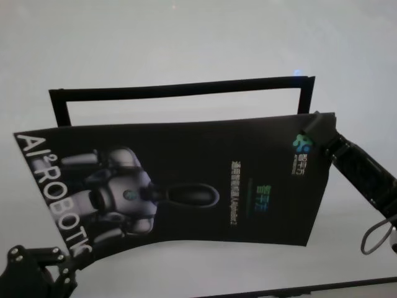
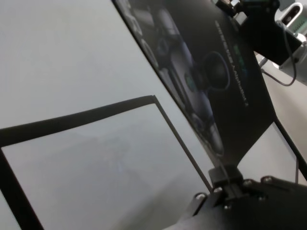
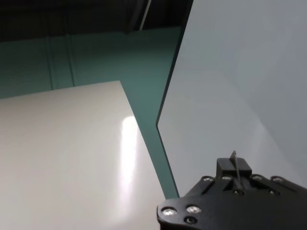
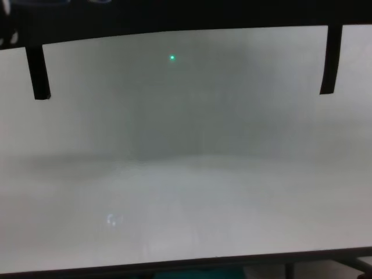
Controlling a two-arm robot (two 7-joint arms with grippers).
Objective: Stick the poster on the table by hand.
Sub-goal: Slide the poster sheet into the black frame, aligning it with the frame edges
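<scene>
The poster [image 1: 186,180], thin, light and floppy, sags between the left hand [image 1: 73,259] and right hand [image 1: 319,127], each pinching 1 corner above the surface [image 1: 186,43].

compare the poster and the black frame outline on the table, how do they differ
The poster is a solid black sheet printed with a robot image and lettering; the black frame outline is only thin strips around bare white table. The poster is held up, bowed, by the left claw and right claw; the outline lies flat. Both are black and rectangular.
</scene>
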